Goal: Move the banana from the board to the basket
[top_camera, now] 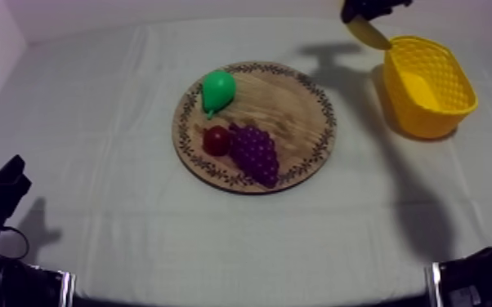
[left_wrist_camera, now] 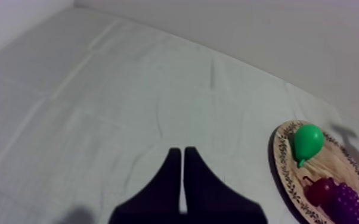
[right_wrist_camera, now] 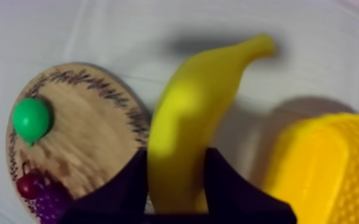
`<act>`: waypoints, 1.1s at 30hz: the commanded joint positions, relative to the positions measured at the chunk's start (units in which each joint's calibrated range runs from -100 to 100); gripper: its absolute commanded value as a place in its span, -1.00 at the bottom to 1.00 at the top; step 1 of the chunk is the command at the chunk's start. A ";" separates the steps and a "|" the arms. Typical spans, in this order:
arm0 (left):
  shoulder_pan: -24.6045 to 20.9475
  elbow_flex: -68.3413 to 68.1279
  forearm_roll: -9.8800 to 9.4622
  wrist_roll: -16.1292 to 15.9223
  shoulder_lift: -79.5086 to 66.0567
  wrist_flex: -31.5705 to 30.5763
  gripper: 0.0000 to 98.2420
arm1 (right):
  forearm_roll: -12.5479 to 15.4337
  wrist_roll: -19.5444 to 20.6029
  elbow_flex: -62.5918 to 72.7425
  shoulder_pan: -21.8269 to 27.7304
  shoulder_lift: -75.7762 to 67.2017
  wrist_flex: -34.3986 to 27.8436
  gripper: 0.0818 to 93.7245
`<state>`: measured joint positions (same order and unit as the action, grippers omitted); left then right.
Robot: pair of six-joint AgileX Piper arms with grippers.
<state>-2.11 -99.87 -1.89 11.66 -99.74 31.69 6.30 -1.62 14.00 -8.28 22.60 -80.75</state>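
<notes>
Closest to the camera, the left gripper [left_wrist_camera: 182,152] is parked low at its own side of the tabletop [top_camera: 94,122]. Its two black fingers are pressed together into a narrow wedge with nothing in them, hanging over bare cloth. Further in, about mid-table, sits the round wooden board [top_camera: 298,114] with three toy fruits on it. The grapes [top_camera: 255,153] are on the near part, the small red fruit [top_camera: 216,140] is touching them on their left, and the green pear [top_camera: 217,90] is toward the far rim. The banana [right_wrist_camera: 194,125] is off the board. It's way at the back right, clamped between the fingers of the right gripper [top_camera: 365,11] and held up off the cloth. From the right wrist view it hangs over the strip of cloth between the board's edge and the yellow basket [top_camera: 429,114], its free end pointing away from the fingers. From above it's just beside the basket's far left rim, not inside it.
</notes>
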 commanded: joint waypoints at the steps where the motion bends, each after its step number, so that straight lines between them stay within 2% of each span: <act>1: -0.03 -0.02 0.01 -0.01 0.00 -0.01 -1.00 | 0.06 -0.37 -1.56 3.20 -1.65 0.00 -0.48; 17: -0.03 -0.02 0.01 -0.01 0.00 -0.01 -1.00 | -0.07 -3.99 -17.42 15.12 -7.83 2.90 -0.48; 25: -0.03 -0.02 0.01 -0.01 0.00 -0.01 -1.00 | 0.03 -5.49 -23.23 17.07 -8.26 4.36 -0.48; 33: -0.03 -0.02 0.01 -0.01 0.00 -0.01 -1.00 | -0.10 -5.82 -25.99 16.71 -8.40 6.21 -0.48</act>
<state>-2.11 -99.87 -1.89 11.66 -99.74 31.69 6.29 -7.41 -11.91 8.51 14.23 -74.81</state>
